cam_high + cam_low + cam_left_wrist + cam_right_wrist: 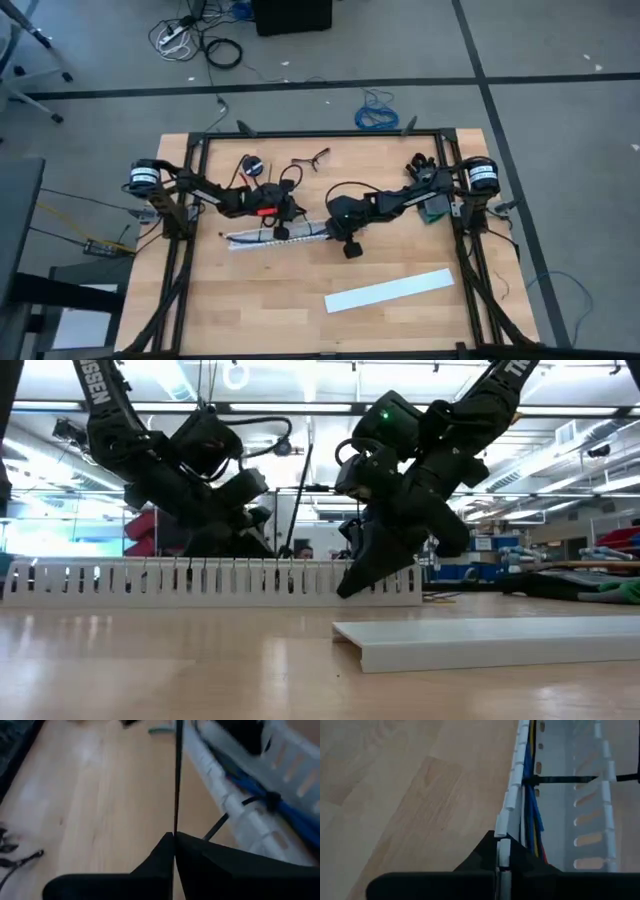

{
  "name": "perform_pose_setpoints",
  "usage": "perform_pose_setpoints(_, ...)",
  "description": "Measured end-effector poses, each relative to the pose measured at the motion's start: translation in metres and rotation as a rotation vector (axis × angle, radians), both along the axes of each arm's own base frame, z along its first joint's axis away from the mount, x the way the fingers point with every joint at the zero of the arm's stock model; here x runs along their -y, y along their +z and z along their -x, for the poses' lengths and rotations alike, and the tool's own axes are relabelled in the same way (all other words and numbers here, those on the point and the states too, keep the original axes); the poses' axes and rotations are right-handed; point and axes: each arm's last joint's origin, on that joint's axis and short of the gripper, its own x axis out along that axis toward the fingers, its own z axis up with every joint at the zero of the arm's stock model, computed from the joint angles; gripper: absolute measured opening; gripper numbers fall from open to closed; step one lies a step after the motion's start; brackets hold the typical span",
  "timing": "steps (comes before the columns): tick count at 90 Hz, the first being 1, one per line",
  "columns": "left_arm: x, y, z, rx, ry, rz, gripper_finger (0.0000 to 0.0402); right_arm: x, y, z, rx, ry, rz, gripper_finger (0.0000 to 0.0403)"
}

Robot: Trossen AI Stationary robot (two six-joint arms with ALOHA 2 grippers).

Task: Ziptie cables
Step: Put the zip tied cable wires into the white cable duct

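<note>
Cables [530, 815], blue, yellow and reddish as seen from the right wrist, lie along the inside of the white slotted duct [275, 236] at the middle of the counter [400, 330], which keeps them gathered in one line for tying. A black ziptie [565, 779] already crosses the bundle and one duct wall. The right end effector [504, 851] is clenched on the duct's slotted wall at its end, seemingly to pin the duct so it cannot slide or tip. The left end effector [174, 840] is clenched on a thin black strap [177, 775] that runs straight away from it, taut. I judge this to be a ziptie tail pulled to cinch it, though where it meets the cables is hidden. A flat white cover strip [388, 291] lies well apart, nearer the front edge, likely the duct's lid set aside so the channel stays open.
</note>
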Motion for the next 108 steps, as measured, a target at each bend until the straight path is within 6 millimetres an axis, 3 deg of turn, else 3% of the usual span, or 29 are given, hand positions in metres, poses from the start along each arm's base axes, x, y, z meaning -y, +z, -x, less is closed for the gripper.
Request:
perform_pose_setpoints(32, 0.0, 0.0, 0.0, -0.002, -0.026, 0.001, 0.0, 0.004, 0.002, -0.003, 0.037, -0.067, 0.022, 0.0015)
perform_pose_setpoints(67, 0.001, 0.001, -0.001, 0.016, -0.021, 0.014, 0.0007, 0.003, 0.004, -0.007, 0.1, -0.075, 0.114, 0.0151)
perform_pose_setpoints(86, 0.001, 0.005, -0.001, 0.023, -0.02, 0.013, 0.0056, 0.004, 0.007, -0.009, 0.115, -0.144, 0.051, 0.021)
perform_pose_setpoints(108, 0.0, 0.037, 0.009, 0.063, 0.049, -0.051, 0.0142, 0.005, 0.018, -0.017, 0.05, -0.189, 0.016, 0.0251)
